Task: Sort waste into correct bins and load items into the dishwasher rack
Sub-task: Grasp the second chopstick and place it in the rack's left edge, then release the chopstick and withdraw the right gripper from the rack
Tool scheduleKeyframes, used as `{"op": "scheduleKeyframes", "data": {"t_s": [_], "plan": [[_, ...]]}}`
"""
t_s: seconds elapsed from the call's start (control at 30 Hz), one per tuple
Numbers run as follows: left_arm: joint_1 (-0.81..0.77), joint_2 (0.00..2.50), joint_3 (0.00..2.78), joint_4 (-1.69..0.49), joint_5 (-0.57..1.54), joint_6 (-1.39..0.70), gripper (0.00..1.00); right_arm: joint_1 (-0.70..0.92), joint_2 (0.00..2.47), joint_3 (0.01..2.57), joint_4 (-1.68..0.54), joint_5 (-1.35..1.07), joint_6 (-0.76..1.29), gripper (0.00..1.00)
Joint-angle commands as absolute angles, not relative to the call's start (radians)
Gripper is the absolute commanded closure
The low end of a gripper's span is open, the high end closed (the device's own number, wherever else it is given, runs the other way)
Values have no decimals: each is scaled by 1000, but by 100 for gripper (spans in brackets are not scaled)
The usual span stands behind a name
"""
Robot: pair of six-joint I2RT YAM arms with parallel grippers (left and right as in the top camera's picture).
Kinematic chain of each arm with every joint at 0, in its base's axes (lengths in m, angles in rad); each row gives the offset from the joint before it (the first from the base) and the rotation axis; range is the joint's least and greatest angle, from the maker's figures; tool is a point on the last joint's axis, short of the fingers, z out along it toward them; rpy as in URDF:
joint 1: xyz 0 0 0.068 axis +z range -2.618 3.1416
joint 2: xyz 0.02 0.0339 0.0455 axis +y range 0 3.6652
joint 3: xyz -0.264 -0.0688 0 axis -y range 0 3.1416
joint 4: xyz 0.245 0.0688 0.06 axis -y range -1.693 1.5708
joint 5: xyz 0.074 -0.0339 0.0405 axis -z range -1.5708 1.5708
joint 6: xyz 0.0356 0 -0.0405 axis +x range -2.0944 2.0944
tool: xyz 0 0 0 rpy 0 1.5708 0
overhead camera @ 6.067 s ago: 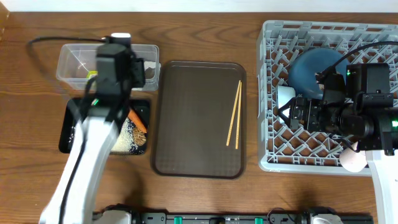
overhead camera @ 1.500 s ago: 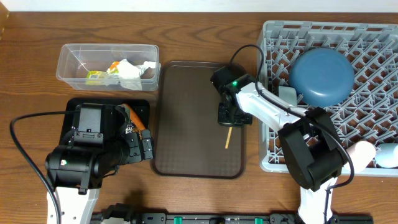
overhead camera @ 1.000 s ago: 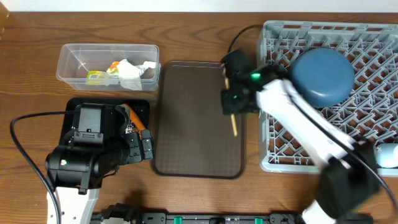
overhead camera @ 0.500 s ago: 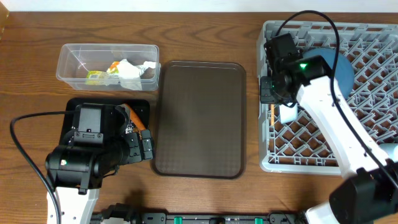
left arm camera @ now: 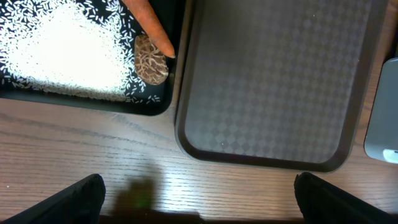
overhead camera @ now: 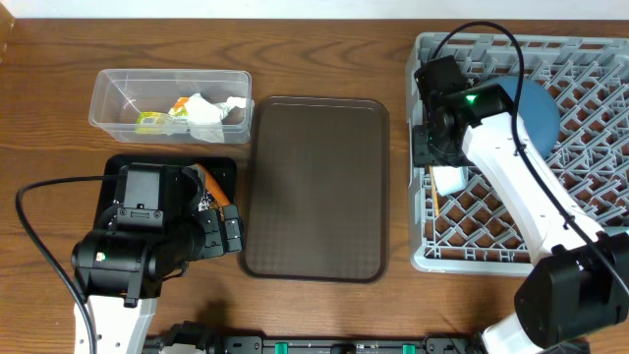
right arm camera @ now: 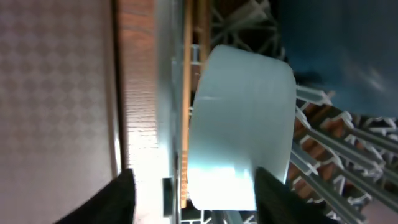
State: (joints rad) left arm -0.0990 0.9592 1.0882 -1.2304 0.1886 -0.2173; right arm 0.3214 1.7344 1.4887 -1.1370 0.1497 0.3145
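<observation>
Chopsticks (right arm camera: 186, 93) are in the dishwasher rack (overhead camera: 590, 59), lying flat along its left wall, right up against a pale blue cup (right arm camera: 242, 124) that's tipped on its side. The right hand (right arm camera: 194, 186) hangs over that spot with its fingers spread wide, not pinching anything. The big dark-blue bowl (overhead camera: 541, 108) sits dome-up just beside the cup.

Over on the left of the table (overhead camera: 314, 49), the left hand (left arm camera: 199, 199) is wide open too, with nothing in it. It's above the near corner of the black tray (left arm camera: 93, 106), which holds the rice (left arm camera: 62, 56), the carrot (left arm camera: 149, 28) and a brown scrap (left arm camera: 151, 59) touching the carrot's tip. The clear tub (overhead camera: 103, 93) has the napkin (overhead camera: 206, 113) and wrapper (overhead camera: 149, 120) in it. The brown serving tray (overhead camera: 314, 187) sits between the bins and the rack.
</observation>
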Motion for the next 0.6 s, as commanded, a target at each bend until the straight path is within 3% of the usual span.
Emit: {"op": "scheduleKeyframes", "data": {"t_s": [0.0,0.23,0.27,0.3,0.33,0.57], "plan": [[-97,960,1092,-1234,198,-227,2,361,1639,1486,-1130,126,290,43],[-97,960,1092,-1234,198,-227,2,477,1384,1486,-1126,126,290,38],[-97,960,1092,-1234,198,-227,2,496,1341,1486,-1129,126,290,32],[-97,960,1092,-1234,198,-227,2,510,1307,1486,-1132,126,290,12],[-97,960,1092,-1234,198,-227,2,523,1272,1486,-1133,125,291,1],[-97,960,1092,-1234,198,-227,2,565,1085,1486,-1151,47,290,1]]}}
